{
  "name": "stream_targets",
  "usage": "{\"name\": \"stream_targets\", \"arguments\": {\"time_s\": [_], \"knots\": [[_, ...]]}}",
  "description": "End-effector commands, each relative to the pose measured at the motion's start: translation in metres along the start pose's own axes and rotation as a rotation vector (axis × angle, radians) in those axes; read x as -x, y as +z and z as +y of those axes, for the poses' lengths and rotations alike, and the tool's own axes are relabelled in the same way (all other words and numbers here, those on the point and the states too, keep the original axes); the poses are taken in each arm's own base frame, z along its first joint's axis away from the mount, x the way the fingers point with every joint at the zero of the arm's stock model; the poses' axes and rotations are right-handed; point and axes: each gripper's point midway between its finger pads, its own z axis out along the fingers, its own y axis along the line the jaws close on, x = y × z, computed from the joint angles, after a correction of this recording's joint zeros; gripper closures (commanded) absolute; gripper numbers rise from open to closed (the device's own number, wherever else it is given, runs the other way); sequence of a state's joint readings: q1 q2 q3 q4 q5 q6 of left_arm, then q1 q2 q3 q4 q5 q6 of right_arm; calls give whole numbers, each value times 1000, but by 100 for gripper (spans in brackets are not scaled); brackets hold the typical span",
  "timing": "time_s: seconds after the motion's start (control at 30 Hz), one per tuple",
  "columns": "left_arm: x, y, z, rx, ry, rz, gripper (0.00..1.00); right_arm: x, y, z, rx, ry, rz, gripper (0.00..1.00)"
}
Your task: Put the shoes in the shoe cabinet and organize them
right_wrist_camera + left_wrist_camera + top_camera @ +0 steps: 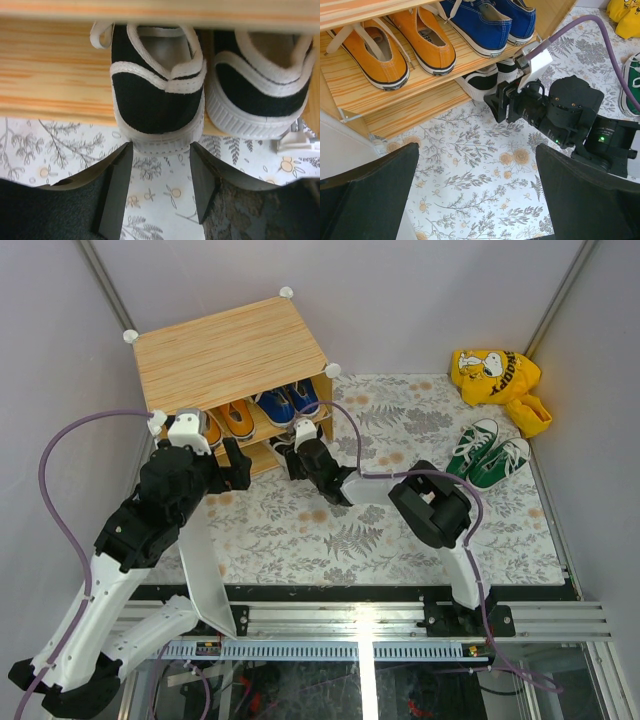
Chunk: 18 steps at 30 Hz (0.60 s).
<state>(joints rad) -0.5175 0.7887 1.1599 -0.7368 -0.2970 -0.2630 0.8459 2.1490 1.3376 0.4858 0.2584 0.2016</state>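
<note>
Seating step: black canvas sneaker (155,100) sat heel-out on the lower shelf (50,75) of the light wood shoe cabinet (225,350), heel overhanging the edge.
Right gripper (160,155): jaws spread, flanking the heel — nothing pinched.
Left gripper (477,172): spread wide, empty.
Risk: an off-centre squeeze could twist the shoe into the second black sneaker (260,95) — or drag it out.
Pending: green canvas sneaker pair (488,455) lay on the floral mat (300,530).

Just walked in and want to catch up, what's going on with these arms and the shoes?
The right tool is at the heel of a black shoe on the lower shelf of the shoe cabinet, with its jaws apart on either side of the heel, not clamped. The left tool hovers open and empty in front of the cabinet. Orange shoes and blue shoes sit on the upper shelf. A green pair lies on the table.
</note>
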Motion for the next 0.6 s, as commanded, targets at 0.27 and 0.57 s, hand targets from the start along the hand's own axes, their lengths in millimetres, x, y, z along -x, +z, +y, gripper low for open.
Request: {"name": "stream_targets", "arguments": {"time_s": [0.27,0.57], "knots": [[9,-3,2,5,14,-55,0,51,23,-11,-104,120,-172,45],[8,-2,1,5,18,-54,0,51,37,-12,-103,137,-174,45]]}}
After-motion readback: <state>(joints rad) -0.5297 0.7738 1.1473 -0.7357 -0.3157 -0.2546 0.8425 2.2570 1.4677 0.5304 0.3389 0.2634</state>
